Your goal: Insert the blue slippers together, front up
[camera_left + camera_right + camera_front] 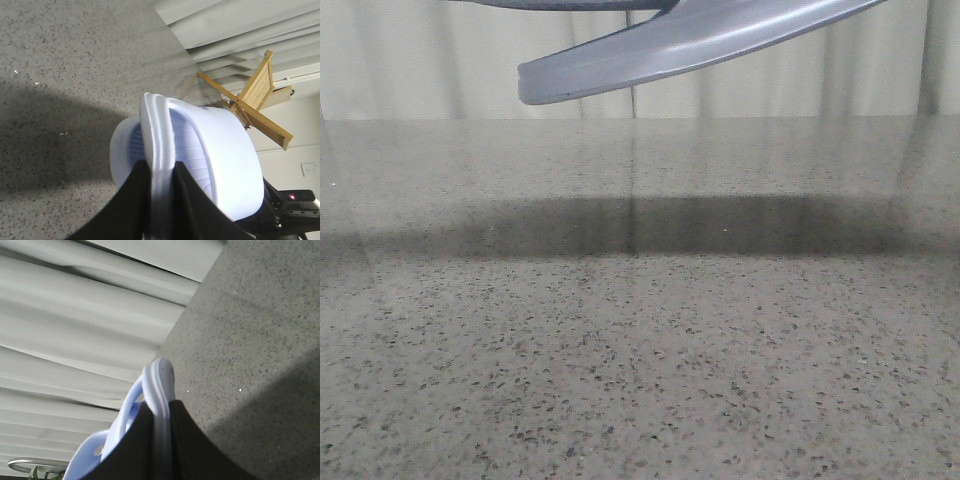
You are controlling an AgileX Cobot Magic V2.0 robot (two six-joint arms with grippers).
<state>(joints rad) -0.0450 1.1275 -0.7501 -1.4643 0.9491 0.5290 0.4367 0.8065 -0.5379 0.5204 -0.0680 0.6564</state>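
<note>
Both pale blue slippers are held up in the air. In the front view only parts of both slippers show at the top edge, above the table; no gripper shows there. In the left wrist view my left gripper (161, 172) is shut on the rim of a slipper (225, 150), its smooth strap to the right. In the right wrist view my right gripper (161, 412) is shut on the thin edge of the other slipper (159, 375), whose strap with cut-outs (97, 450) hangs to one side.
The speckled grey stone table (640, 380) lies below with a dark shadow band (640, 225) across it. Pale curtains (75, 315) hang behind. A wooden folding frame (255, 100) stands past the table's edge. A black device (295, 207) sits beside the left-held slipper.
</note>
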